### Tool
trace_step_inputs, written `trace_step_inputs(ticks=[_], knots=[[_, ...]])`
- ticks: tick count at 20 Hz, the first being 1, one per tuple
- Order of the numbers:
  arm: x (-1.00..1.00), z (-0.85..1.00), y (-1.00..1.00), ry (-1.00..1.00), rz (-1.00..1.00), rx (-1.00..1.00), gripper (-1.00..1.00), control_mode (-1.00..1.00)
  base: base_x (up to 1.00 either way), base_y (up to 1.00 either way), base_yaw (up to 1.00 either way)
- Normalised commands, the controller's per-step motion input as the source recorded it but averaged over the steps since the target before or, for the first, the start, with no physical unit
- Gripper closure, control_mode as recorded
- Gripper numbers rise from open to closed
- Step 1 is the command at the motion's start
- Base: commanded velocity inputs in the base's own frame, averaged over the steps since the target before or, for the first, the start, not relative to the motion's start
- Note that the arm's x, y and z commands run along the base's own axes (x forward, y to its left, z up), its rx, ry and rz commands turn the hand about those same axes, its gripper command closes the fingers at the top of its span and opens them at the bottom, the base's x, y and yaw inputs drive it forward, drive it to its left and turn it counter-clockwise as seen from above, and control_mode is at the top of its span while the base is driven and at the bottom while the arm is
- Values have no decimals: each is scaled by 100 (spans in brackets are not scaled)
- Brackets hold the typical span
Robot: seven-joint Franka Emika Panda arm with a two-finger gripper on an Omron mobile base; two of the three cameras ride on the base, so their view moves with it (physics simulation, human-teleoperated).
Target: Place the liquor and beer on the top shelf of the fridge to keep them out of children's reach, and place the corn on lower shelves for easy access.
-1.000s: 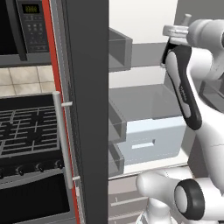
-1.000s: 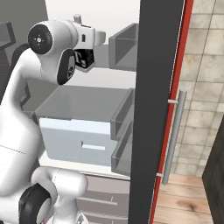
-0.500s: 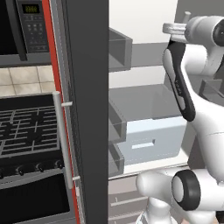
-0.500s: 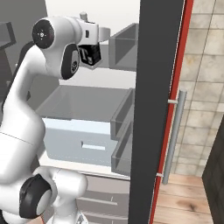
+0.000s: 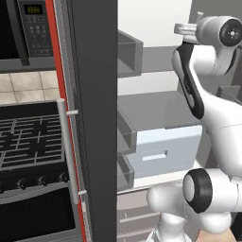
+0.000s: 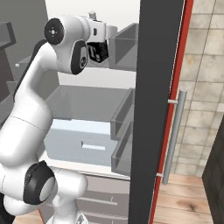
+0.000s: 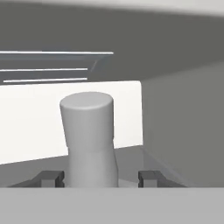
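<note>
The fridge door is matt dark grey with a red edge and a smooth, metal-looking bar handle. Its shelves look like translucent grey plastic, the drawer pale and smooth. In the hand view a pale, matt bottle neck, possibly glass, stands between dark fingertips. Matt beige tiles cover the wall, and wood-grain planks the floor.

Fridge: tall, dark grey, door open, pale interior; grey door bins and white drawer at mid-frame of left base view. Liquor: pale bottle, slightly tilted, lower centre of hand view, between the finger tips.
</note>
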Motion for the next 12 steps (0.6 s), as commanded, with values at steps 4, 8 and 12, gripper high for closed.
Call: trace_step_inputs(ticks=[4,8,12], knots=[[47,-9,-21,0,-1,0,100,-100,0,0,0],[47,-19,-14,0,0,0,100,-100,0,0,0],[48,-28,-8,0,0,0,100,-100,0,0,0]])
